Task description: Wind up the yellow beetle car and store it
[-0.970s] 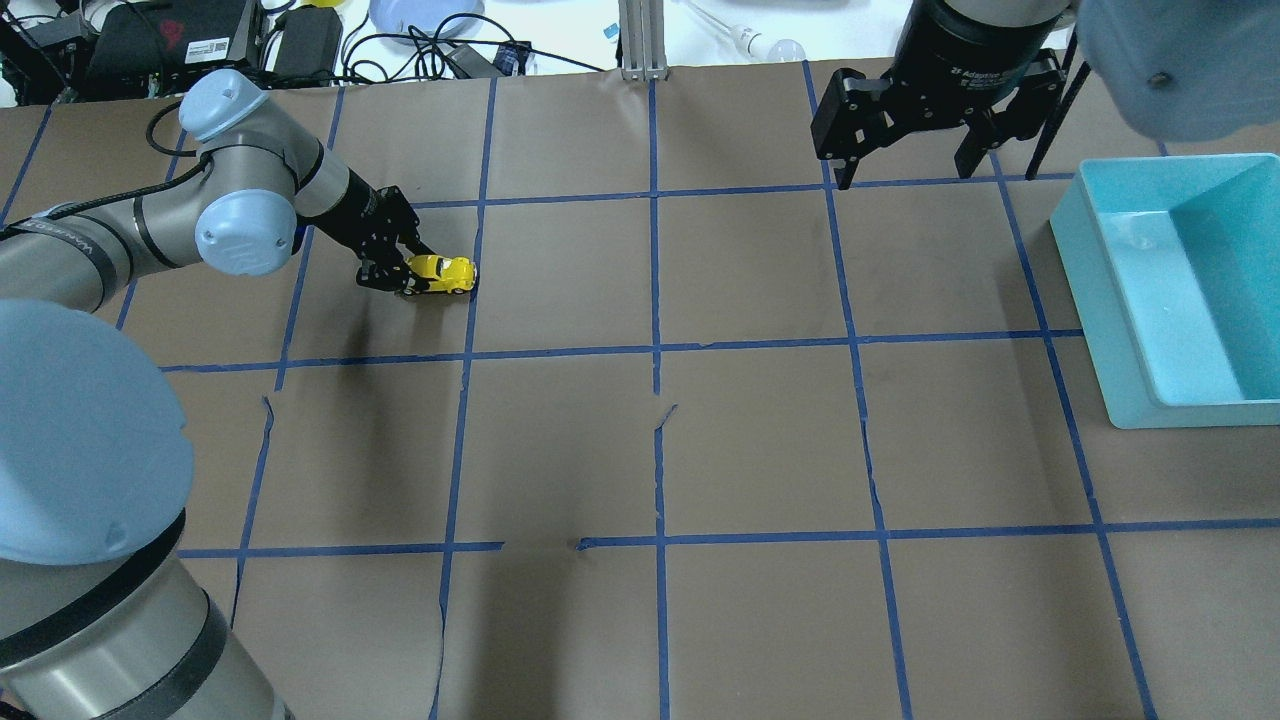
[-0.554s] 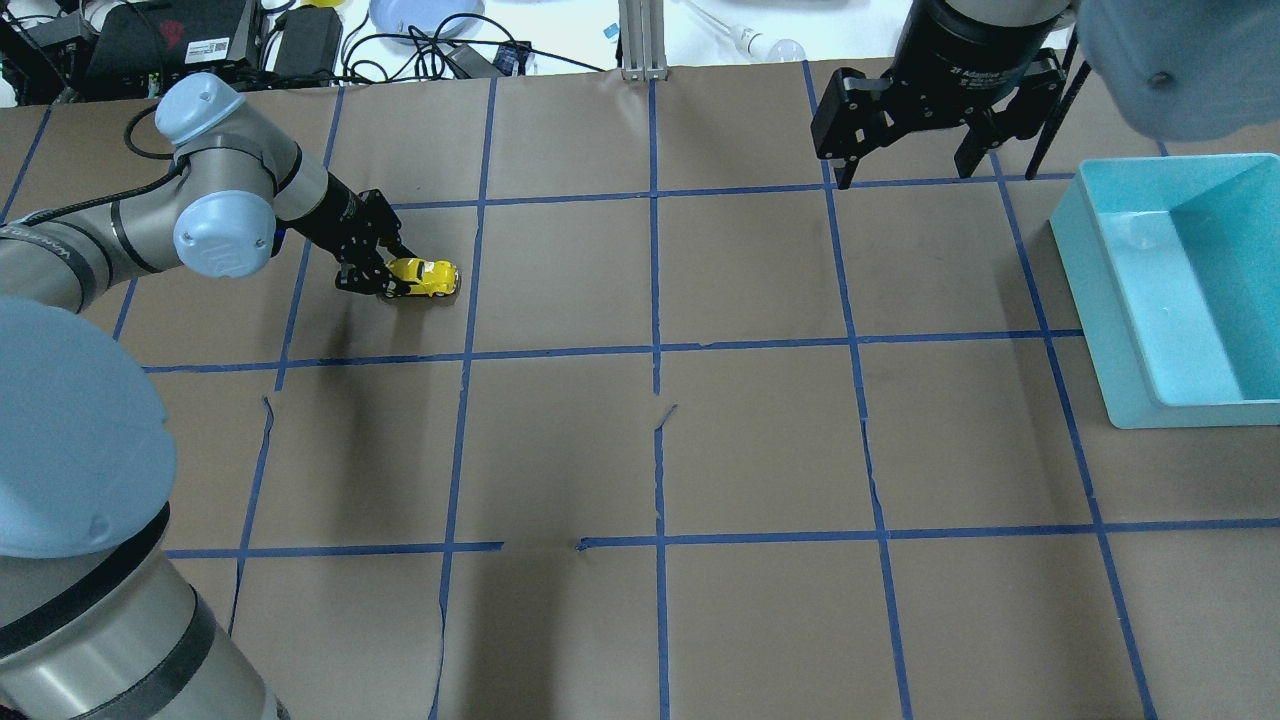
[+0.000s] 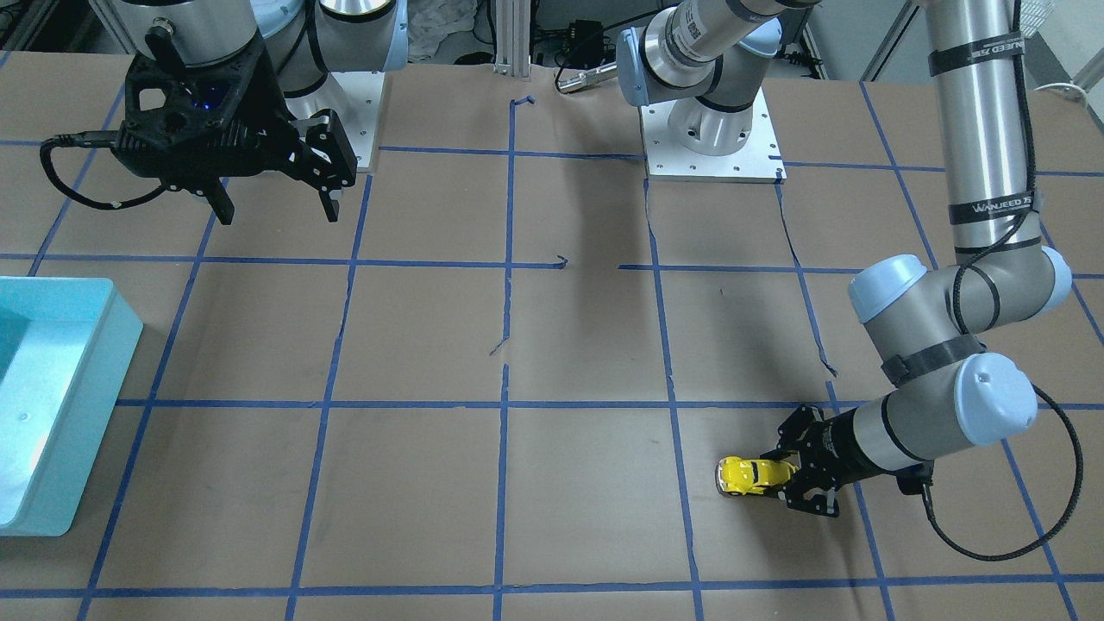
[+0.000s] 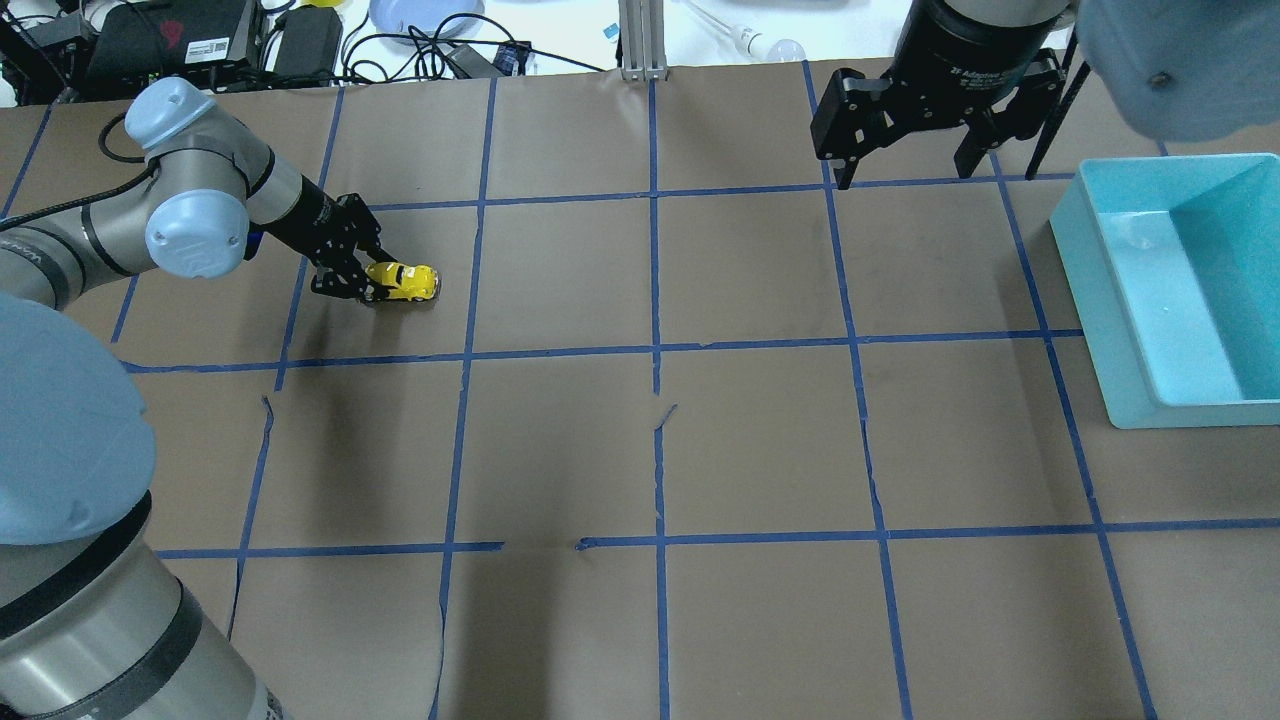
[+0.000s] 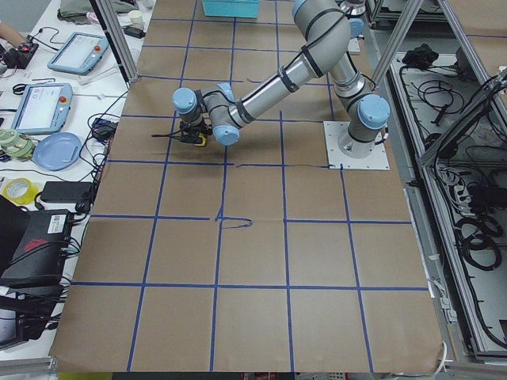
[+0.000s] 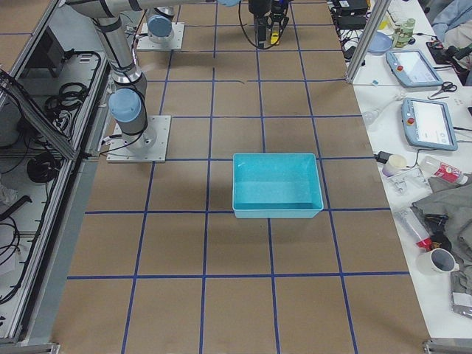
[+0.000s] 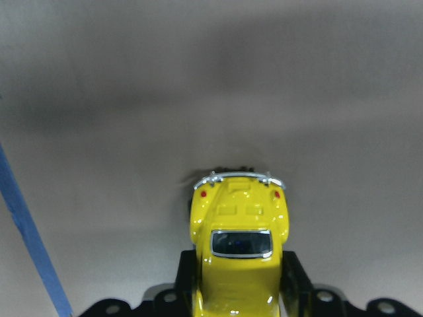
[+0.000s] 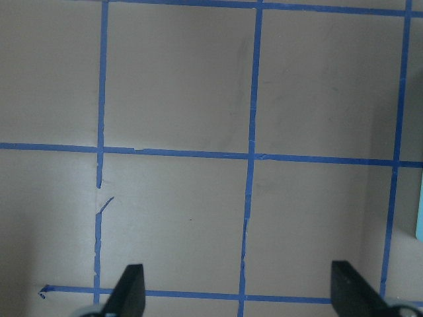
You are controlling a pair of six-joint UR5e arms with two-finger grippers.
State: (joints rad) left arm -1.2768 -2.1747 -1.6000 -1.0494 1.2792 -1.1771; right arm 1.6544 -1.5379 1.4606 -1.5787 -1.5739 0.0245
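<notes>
1. Left gripper [image 4: 372, 284], black, two-finger: low over a left-side grid square, fingers [image 7: 294, 281] clenched on the flanks of the tiny glossy yellow beetle toy car [image 4: 404, 282].
2. The car sits at the surface of the brown paper-covered table [image 4: 640, 440].
3. Right gripper [image 4: 905, 172], black: raised, fingers spread, grasping nothing.
4. Light-teal rectangular plastic bin [image 4: 1085, 290]: right edge, well apart from the car.

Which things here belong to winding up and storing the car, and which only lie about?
Job: car; left claw, shut on it; bin, probably for storing; right claw, open.
Lying about: plate; bulb; cables; tablets.
</notes>
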